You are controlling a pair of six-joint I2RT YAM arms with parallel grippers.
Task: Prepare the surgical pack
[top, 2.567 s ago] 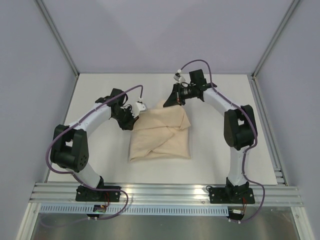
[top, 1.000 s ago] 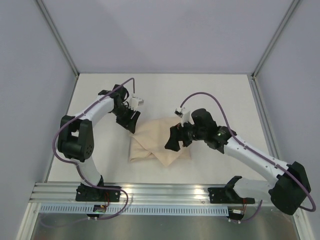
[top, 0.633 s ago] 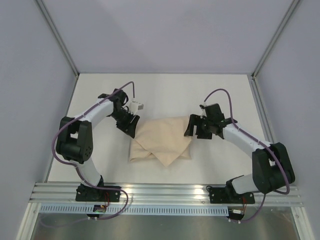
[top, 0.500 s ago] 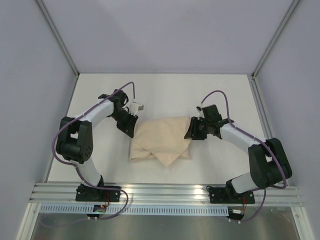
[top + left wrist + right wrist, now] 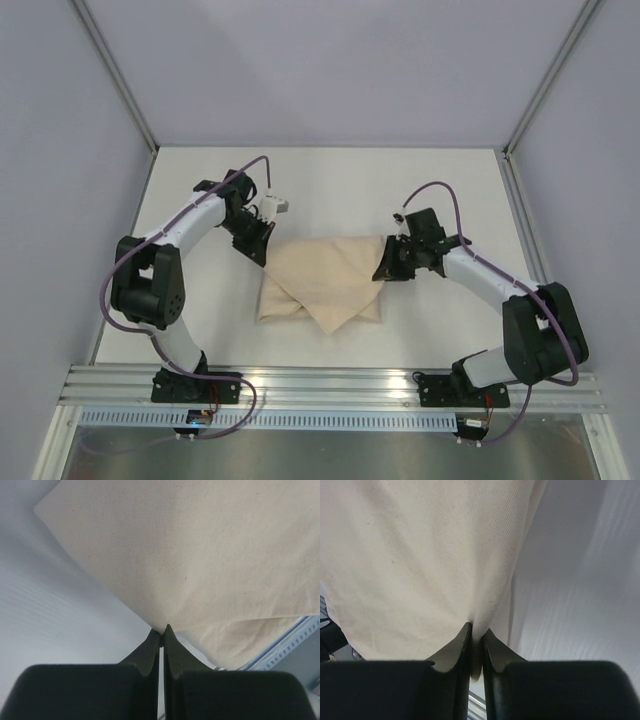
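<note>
One beige cloth bundle (image 5: 320,280), long axis left-right, corner nearward

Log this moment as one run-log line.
left gripper: shut on beige cloth, left edge | right gripper: shut on beige cloth, right edge | beige cloth: on table
</note>
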